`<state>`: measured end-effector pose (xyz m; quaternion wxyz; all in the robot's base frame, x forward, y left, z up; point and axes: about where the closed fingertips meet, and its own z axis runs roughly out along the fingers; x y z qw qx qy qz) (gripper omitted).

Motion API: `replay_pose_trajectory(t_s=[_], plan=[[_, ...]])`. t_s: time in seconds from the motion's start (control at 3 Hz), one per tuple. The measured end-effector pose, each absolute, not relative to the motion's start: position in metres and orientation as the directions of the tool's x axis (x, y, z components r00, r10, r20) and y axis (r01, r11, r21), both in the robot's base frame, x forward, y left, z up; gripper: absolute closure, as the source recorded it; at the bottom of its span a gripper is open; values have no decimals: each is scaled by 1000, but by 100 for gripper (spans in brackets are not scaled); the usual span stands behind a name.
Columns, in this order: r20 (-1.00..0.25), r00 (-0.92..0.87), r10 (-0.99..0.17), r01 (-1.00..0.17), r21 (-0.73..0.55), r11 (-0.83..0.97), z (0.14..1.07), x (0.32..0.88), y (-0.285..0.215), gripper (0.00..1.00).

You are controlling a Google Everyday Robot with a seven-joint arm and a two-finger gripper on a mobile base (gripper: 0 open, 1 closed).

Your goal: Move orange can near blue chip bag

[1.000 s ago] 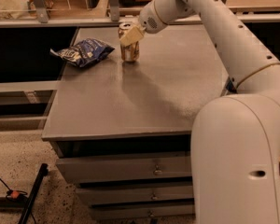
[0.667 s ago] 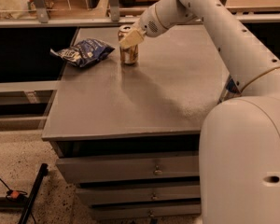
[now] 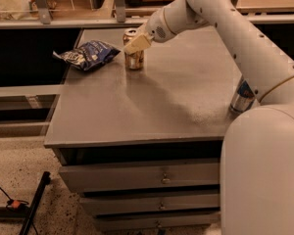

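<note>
The orange can stands upright on the grey table, in its far left part. The blue chip bag lies just left of the can, with a small gap between them. My gripper is at the can's upper part, reaching in from the right and covering some of its top. The white arm stretches across the table's right side.
A blue-and-silver can stands near the table's right edge, partly hidden by my arm. The table has drawers below its front edge. A shelf with metal posts runs behind the table. A black stand leg lies on the floor at lower left.
The gripper and the can have stayed at nearly the same spot next to the bag. My body fills a little less of the right side of the view.
</note>
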<state>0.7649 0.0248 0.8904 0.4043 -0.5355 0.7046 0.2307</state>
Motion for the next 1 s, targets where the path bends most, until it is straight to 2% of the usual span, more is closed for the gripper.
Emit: replay_pose_trajectory(t_s=[0.33,1.0], plan=[[-820,-88,-566,-938,-124,325,892,763,23,0],[-811,-110,-575,-922,-132,364,894,765,5,0]])
